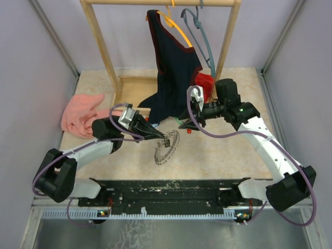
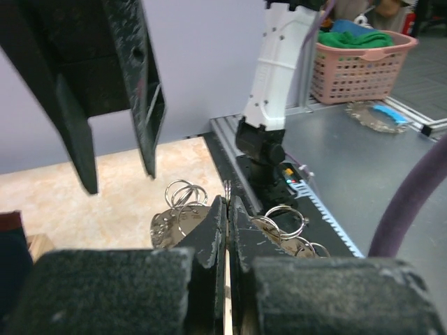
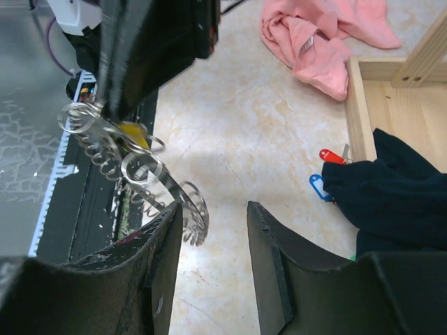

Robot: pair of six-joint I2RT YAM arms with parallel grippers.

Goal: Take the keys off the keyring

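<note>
The keyring (image 1: pixel 162 157) is a dark flat ring edged with small wire loops, held tilted above the table. My left gripper (image 1: pixel 163 137) is shut on its upper rim; in the left wrist view the left gripper (image 2: pixel 228 206) pinches the thin plate of the keyring (image 2: pixel 167 225) edge-on. My right gripper (image 1: pixel 188 120) is open just right of the ring, with nothing between its fingers. In the right wrist view the right gripper (image 3: pixel 213 216) stands beside the keyring (image 3: pixel 167 183), which carries a yellow tag (image 3: pixel 133 132). A red key (image 3: pixel 332 155) and a blue key (image 3: pixel 318 185) lie on the table.
A wooden clothes rack (image 1: pixel 101 46) stands at the back with a dark garment (image 1: pixel 171 67) and hangers on it. A pink cloth (image 1: pixel 80 114) lies at the left, a red cloth (image 1: pixel 205 83) behind the right arm. The rack's wooden base (image 3: pixel 391 105) is near the loose keys.
</note>
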